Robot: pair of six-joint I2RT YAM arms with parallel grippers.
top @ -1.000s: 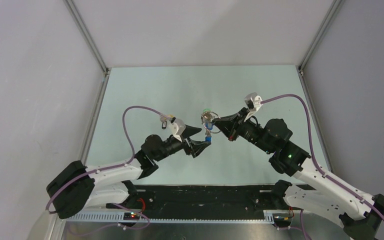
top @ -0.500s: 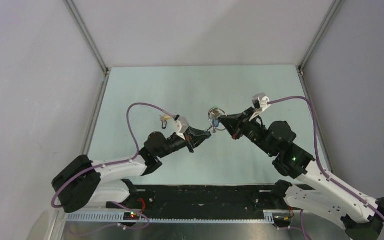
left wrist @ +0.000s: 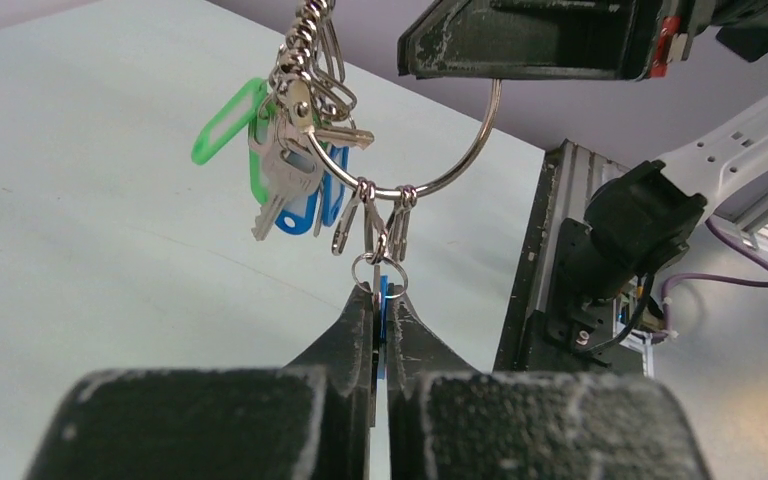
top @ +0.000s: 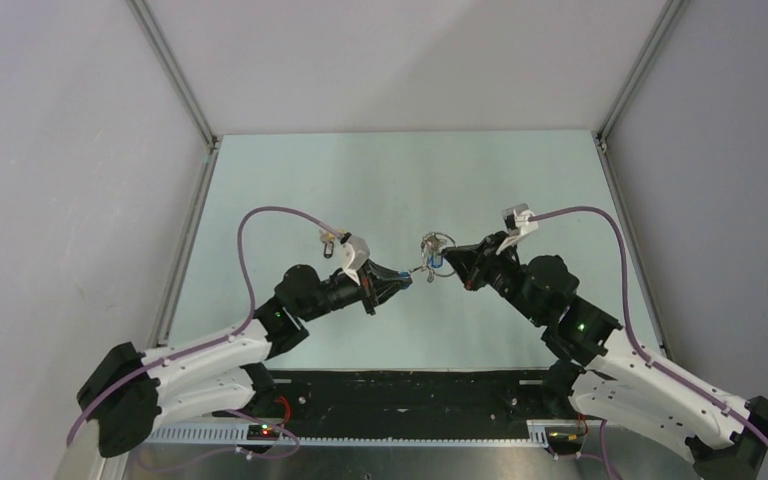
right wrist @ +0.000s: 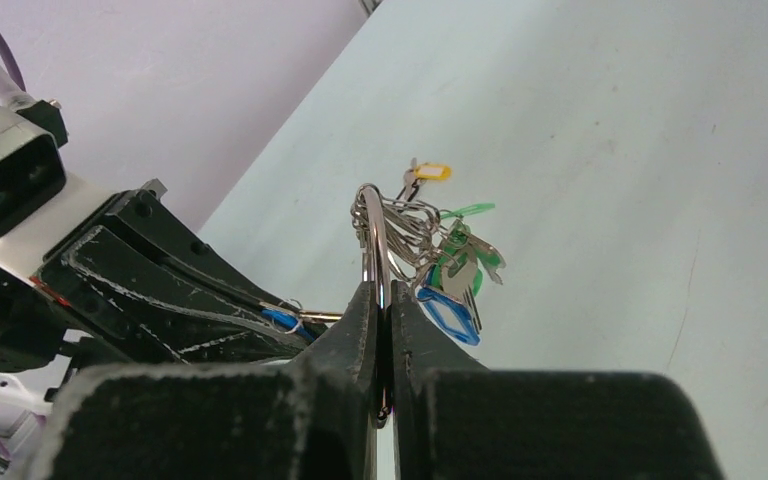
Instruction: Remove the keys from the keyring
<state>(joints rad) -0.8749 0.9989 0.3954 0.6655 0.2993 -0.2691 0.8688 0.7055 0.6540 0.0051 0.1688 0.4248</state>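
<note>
The keyring (left wrist: 480, 150) hangs in the air above the pale table (top: 290, 190), and my right gripper (right wrist: 380, 295) is shut on its wire (right wrist: 368, 230). A bunch of keys (left wrist: 285, 175) with green and blue heads dangles from it beside a green tag (left wrist: 222, 122). One blue-headed key (left wrist: 384, 292) hangs on a small loop lower on the ring, with my left gripper (left wrist: 381, 300) shut on it. From above, the left gripper (top: 407, 280) and right gripper (top: 447, 258) meet tip to tip at the keyring (top: 437, 242).
A small yellow-and-black tagged piece (top: 331, 240) lies on the table to the left of the grippers, also in the right wrist view (right wrist: 430, 172). Grey walls and metal posts (top: 175, 75) enclose the table. A black rail (top: 410, 390) runs along the near edge.
My left gripper was open around the blue key and has shut on it. Both arms have shifted slightly, carrying the keyring a little to the right.
</note>
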